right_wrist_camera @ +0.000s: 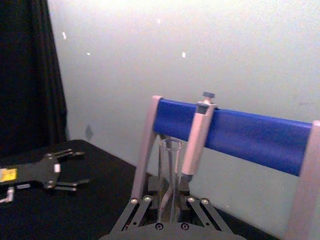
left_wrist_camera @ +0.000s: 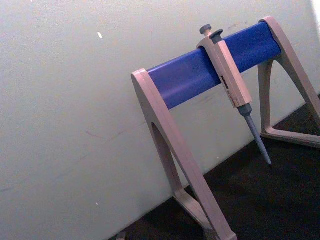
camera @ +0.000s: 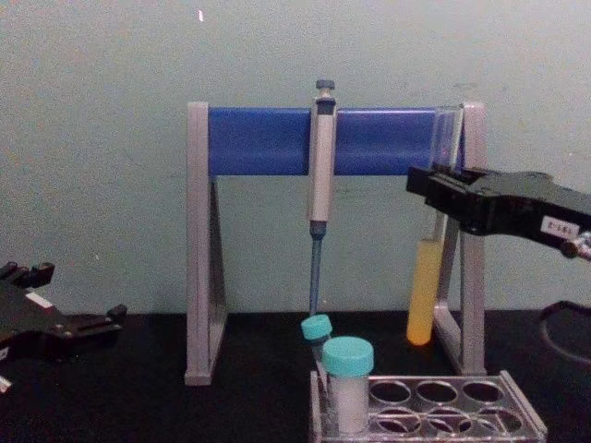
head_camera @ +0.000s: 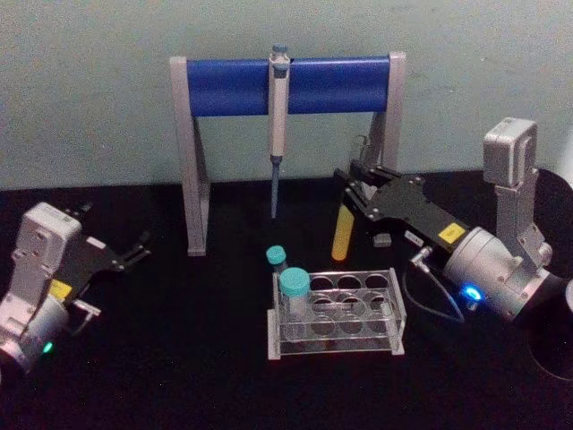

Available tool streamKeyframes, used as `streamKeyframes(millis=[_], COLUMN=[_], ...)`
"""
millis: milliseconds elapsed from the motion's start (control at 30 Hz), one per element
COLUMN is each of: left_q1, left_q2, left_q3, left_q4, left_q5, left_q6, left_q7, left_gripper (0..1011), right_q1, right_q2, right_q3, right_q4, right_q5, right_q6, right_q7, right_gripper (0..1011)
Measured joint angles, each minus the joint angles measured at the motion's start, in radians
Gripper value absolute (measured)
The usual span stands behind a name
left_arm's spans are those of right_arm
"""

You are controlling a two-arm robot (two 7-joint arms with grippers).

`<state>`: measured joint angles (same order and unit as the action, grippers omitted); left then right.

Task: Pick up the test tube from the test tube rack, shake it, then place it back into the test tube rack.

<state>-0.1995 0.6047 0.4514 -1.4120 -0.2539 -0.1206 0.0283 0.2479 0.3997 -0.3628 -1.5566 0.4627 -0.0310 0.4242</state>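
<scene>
The test tube, clear glass with yellow liquid in its lower part, hangs upright in the air behind and above the test tube rack. My right gripper is shut on its upper part. From the chest, the test tube hangs in front of the stand's right leg, with the right gripper clamped near its top and the rack below. The right wrist view looks along the tube standing between the fingers. My left gripper rests open at the far left, low over the table.
A grey-legged stand with a blue bar stands at the back, with a pipette hanging from it. A wide teal-capped tube and a slim teal-capped tube stand in the rack's left end. The foot of the stand's right leg is behind the rack.
</scene>
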Motion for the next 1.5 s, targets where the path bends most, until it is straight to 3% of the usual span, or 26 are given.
streamKeyframes(millis=[400, 1500], left_q1=[0.000, 0.000], left_q2=[0.000, 0.000], left_q3=[0.000, 0.000], left_q4=[0.000, 0.000], left_q5=[0.000, 0.000], left_q6=[0.000, 0.000], left_q7=[0.000, 0.000], left_gripper=[1001, 1001], right_q1=[-0.011, -0.021], right_q2=[0.001, 0.002], right_q3=[0.023, 0.031], right_q4=[-0.009, -0.017], right_q5=[-0.013, -0.017], right_q6=[0.004, 0.010], right_q7=[-0.018, -0.001], right_gripper=[235, 235])
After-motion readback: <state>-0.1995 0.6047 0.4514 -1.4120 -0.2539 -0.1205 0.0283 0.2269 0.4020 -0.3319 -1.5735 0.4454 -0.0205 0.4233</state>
